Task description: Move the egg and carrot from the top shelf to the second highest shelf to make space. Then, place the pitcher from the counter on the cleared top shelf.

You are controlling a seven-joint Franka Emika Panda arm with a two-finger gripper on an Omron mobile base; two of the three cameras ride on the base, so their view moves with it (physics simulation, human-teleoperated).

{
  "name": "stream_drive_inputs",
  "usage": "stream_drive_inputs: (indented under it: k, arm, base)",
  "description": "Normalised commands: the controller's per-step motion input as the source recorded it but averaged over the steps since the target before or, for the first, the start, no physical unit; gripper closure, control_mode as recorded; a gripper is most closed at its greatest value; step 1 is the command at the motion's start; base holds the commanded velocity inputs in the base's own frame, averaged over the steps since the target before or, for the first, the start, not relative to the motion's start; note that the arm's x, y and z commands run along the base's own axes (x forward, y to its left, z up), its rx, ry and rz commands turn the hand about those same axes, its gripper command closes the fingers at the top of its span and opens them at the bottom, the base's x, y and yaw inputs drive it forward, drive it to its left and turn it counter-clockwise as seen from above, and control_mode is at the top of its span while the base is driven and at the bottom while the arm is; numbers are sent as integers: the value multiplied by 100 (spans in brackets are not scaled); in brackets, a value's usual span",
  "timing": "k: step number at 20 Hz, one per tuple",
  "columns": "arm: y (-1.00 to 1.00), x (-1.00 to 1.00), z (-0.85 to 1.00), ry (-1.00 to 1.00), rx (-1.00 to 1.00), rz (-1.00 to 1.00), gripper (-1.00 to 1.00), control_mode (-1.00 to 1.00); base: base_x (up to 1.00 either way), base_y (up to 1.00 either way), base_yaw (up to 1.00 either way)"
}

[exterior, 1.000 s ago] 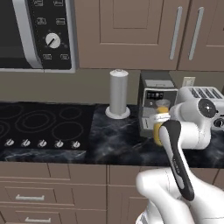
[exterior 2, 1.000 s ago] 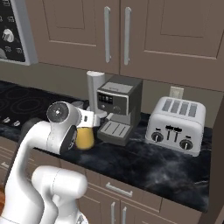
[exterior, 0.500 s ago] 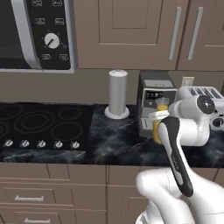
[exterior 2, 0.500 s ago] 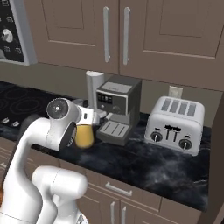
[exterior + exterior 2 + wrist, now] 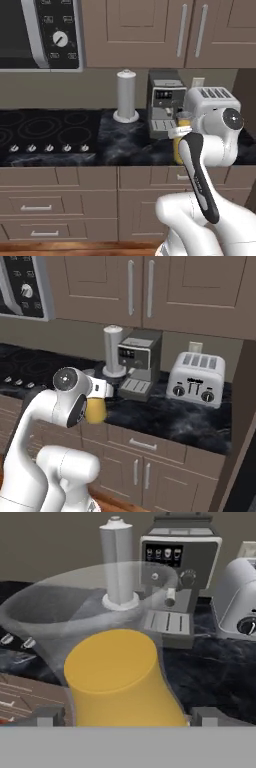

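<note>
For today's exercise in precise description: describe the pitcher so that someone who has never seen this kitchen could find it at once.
Start at the black marbled counter under the brown wall cabinets. In front of the coffee machine, near the counter's front edge, the pitcher is held up in the claw. It alone is yellow-orange with a clear flared neck; the tall cylinder and the toaster nearby are grey.

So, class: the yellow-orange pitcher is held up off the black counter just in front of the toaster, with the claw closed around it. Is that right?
Not quite. The pitcher is held up off the counter in front of the coffee machine, not the toaster, which is further along to the right, as the right base view shows. The claw is indeed closed, its fingertips on either side of the pitcher.
</note>
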Motion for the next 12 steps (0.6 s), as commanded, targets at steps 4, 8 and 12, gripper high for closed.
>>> stream_drive_inputs:
  k: [4, 8, 12]
  arm:
    - [0, 0, 0, 0, 0, 0, 100, 100]
    - [0, 0, 0, 0, 0, 0, 100, 100]
    - [0, 0, 0, 0, 0, 0, 100, 100]
  base:
    - [-100, 0, -13]
    - [-90, -3, -23]
    - [-80, -20, -42]
